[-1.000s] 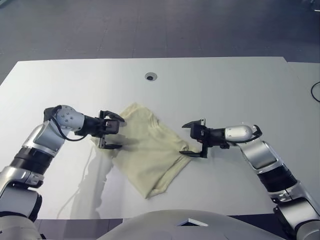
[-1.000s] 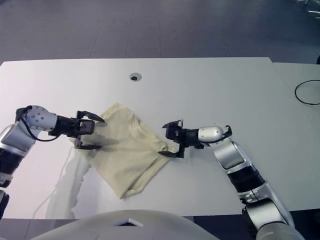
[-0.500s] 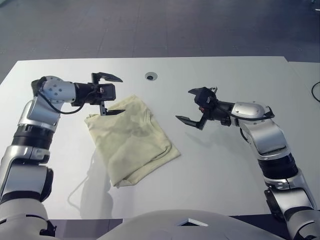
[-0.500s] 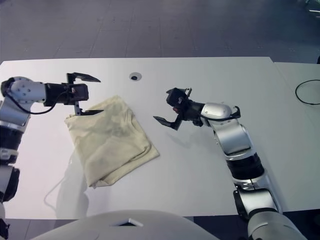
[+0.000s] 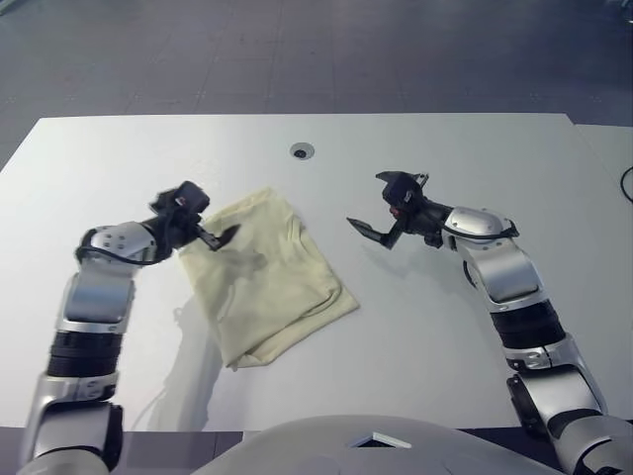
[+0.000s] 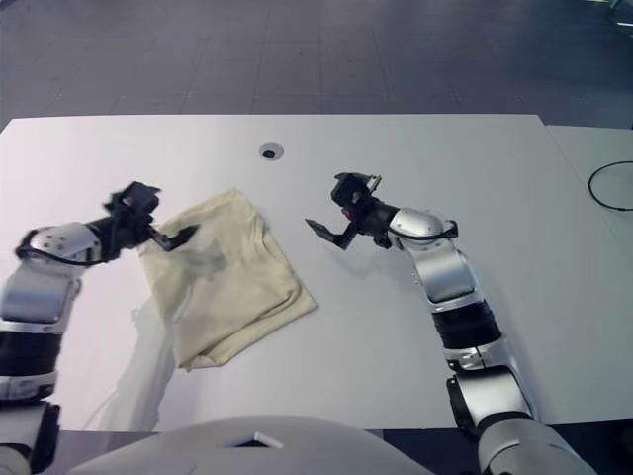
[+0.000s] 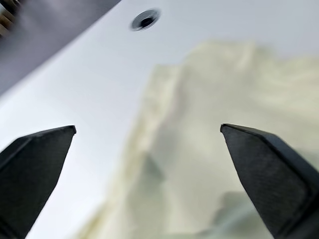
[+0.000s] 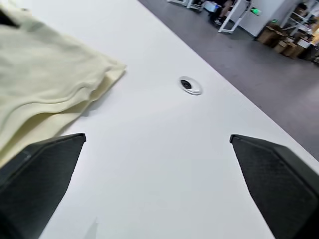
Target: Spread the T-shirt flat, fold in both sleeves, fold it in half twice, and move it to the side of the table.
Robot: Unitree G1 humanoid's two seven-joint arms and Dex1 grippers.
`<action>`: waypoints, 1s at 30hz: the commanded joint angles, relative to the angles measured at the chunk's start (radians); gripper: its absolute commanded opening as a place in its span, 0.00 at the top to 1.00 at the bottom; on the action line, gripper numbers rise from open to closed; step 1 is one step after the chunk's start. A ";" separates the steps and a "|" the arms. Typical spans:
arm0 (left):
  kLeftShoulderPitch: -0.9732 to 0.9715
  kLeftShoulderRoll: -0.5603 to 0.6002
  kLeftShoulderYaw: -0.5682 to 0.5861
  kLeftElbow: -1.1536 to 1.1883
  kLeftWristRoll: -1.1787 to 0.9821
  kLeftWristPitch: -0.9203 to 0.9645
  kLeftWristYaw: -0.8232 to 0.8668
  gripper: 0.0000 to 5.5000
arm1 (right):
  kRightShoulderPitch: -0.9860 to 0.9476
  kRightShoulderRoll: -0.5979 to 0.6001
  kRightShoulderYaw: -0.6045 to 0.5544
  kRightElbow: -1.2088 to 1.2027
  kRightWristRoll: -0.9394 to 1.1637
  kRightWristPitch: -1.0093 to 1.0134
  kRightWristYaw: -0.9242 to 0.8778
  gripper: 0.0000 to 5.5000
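You have the T-shirt (image 5: 272, 272) lying left of centre in the head view, a pale yellow bundle folded over on itself and set at a slant, running from upper left to lower right. Layered edges show along its lower right side, and the collar seam shows near its top. It rests on the white tabletop (image 5: 475, 158), well in from every edge.

Your left hand (image 7: 148, 130) is released, its two dark fingers spread wide. In the head view it sits at the shirt's upper left corner, one finger reaching over the cloth. Whether that finger touches the fabric, you cannot tell from these views. Its wrist view shows the cloth lying between and beyond the spread fingers, with nothing caught in them.

Your right hand (image 8: 157, 136) is also released, fingers wide apart. It hangs right of centre in the head view, apart from the shirt's right edge, over bare tabletop.

A round cable hole (image 5: 302, 150) sits in the tabletop above the shirt, toward the top centre of the frame.
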 commanded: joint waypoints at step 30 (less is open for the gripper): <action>-0.399 -0.220 -0.464 0.945 0.161 -0.618 -0.255 0.02 | 0.034 0.000 -0.153 -0.111 0.145 0.184 -0.074 0.02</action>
